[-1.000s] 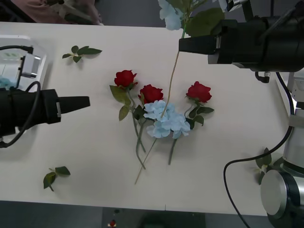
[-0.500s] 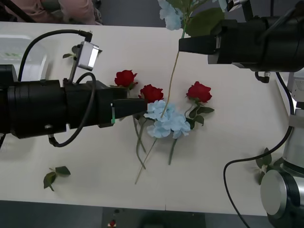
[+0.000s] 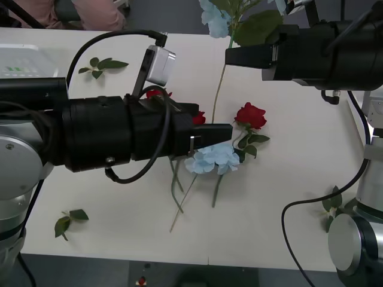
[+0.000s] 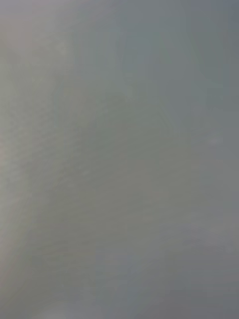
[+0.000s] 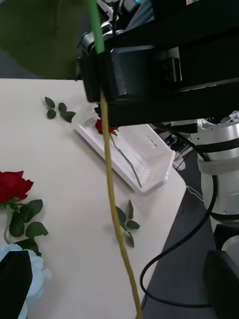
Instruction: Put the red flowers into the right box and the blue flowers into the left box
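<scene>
My right gripper (image 3: pixel 234 57) is raised at the top right, shut on the long stem of a blue flower (image 3: pixel 213 18) that hangs over the table. My left gripper (image 3: pixel 209 122) reaches in from the left over the flower pile, open. In the left wrist view that hanging stem (image 5: pixel 112 189) runs between its fingers (image 5: pixel 15 279). Three red flowers (image 3: pixel 250 115) lie mid-table, two partly under my left arm. More blue flowers (image 3: pixel 212 158) lie below them. The right box (image 5: pixel 154 185) holds one red flower (image 5: pixel 102 125). The left box (image 3: pixel 24 60) is at the far left.
Loose green leaf sprigs lie at the back left (image 3: pixel 103 64), the front left (image 3: pixel 69 221) and the right edge (image 3: pixel 332 203). The table's near edge (image 3: pixel 209 260) runs across the bottom. A black cable (image 5: pixel 169 254) hangs beside the table by the right box.
My left arm has swung from the left side to the table's centre, covering two red flowers. My right gripper and its blue flower have stayed in place.
</scene>
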`<state>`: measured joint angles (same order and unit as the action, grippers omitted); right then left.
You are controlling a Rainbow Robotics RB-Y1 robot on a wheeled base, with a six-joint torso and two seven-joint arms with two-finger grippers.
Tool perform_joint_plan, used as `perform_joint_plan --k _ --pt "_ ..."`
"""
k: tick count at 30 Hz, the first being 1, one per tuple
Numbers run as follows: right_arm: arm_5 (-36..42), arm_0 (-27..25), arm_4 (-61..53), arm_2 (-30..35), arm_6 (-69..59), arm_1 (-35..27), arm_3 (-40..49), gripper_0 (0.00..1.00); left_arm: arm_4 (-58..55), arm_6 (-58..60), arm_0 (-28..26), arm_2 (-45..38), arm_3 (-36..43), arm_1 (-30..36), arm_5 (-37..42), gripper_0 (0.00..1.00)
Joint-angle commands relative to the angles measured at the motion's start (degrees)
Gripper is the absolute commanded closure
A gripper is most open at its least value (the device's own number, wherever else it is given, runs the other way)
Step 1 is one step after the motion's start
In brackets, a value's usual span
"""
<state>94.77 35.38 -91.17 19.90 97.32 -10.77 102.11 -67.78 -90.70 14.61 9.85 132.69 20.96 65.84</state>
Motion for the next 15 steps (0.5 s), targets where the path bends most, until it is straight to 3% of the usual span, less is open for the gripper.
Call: perform_joint_plan --k 1,4,9,10,15 --pt "-0.11 1.53 -0.33 0.14 1.11 0.04 1.07 1.0 3.0 2.63 2.17 0.7 1.08 -0.66 -1.5 0.19" --pt "-0.11 1.53 -0.33 0.14 1.11 0.04 1.07 1.0 3.62 2.63 3.32 2.46 -0.15 -0.13 -2.82 0.28" --pt "-0.11 1.53 -0.33 0.14 1.11 0.04 1.07 1.0 1.95 2.63 4.02 5.36 -2.44 2.07 -6.16 0.95" --pt "-0.11 1.53 -0.33 0.14 1.11 0.04 1.07 1.0 1.86 2.63 4.02 5.45 -2.44 2.33 -6.33 1.0" --pt "-0.11 1.53 -0.33 0.14 1.11 0.04 1.07 1.0 0.63 2.63 4.2 5.45 -2.44 2.86 -6.33 1.0"
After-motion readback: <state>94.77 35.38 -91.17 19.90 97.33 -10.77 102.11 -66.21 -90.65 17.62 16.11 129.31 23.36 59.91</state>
